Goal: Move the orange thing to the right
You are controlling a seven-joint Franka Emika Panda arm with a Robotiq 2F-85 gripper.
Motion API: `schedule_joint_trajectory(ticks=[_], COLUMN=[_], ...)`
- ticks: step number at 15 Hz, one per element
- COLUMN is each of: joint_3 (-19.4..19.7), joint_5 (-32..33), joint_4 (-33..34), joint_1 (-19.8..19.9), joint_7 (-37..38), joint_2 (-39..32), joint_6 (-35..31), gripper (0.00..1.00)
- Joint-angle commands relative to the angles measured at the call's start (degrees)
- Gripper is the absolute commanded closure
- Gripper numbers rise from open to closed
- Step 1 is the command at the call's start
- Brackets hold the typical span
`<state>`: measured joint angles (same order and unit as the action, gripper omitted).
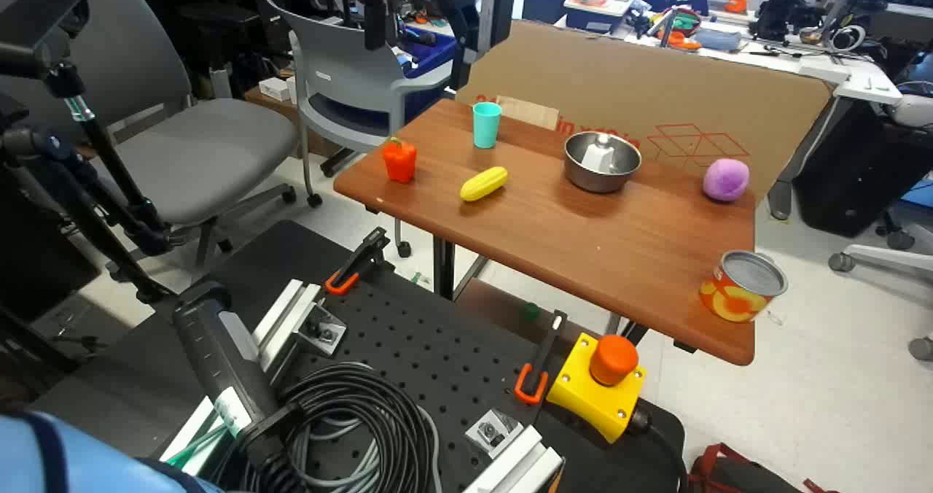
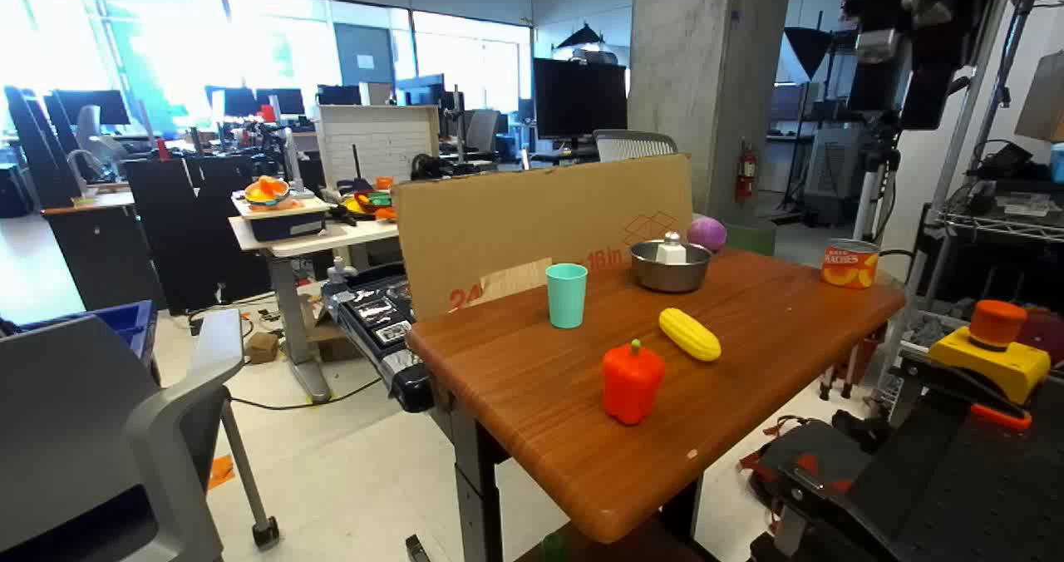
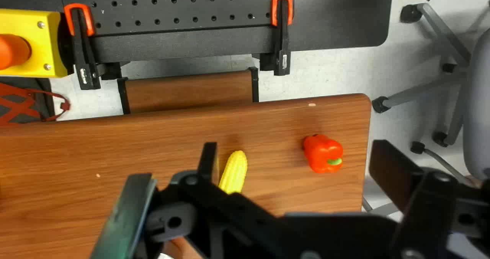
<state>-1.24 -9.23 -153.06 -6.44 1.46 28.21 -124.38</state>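
While the claw (image 3: 295, 155) hangs spread, its two fingers (image 3: 398, 178) wide apart, the red-orange pepper (image 3: 323, 153) shows between them in the wrist view, seated on the table (image 1: 539, 223) well below. Pepper upright near one end of the table in both exterior views. Containers: one metal bowl (image 1: 596, 182), holding one white shaker (image 2: 672, 252) with a silvery top; one teal cup (image 1: 486, 126), upright, contents cannot be told from these angles; one can (image 2: 849, 268) with a peach label, upright by a table corner, sealed or open unclear. Also on the table: one yellow corn cob (image 2: 690, 335), lying between pepper and bowl; one purple ball (image 1: 726, 180) near another corner. Count there, shaker included: seven items, one of each. Beside it, the black bench (image 3: 340, 13) carries two orange-tipped clamps (image 3: 283, 33) and one yellow box (image 1: 590, 405) with one orange button (image 1: 614, 359).
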Motion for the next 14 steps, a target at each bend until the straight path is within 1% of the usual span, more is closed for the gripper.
schedule_joint_trajectory(ticks=[1,10,11,14], joint_3=[-0.5,-0.5,-1.0,-2.8], joint_5=[-0.3,-0.3,0.2,-0.4], joint_4=[0.1,0.1,0.9,2.8], joint_1=[0.5,0.5,0.6,0.0], joint_7=[-0.2,-0.2,0.6,3.4], joint_2=[0.0,0.0,-1.3,-6.5], joint_6=[0.2,0.2,0.2,-4.2], gripper=[0.00,0.00,0.00,0.00])
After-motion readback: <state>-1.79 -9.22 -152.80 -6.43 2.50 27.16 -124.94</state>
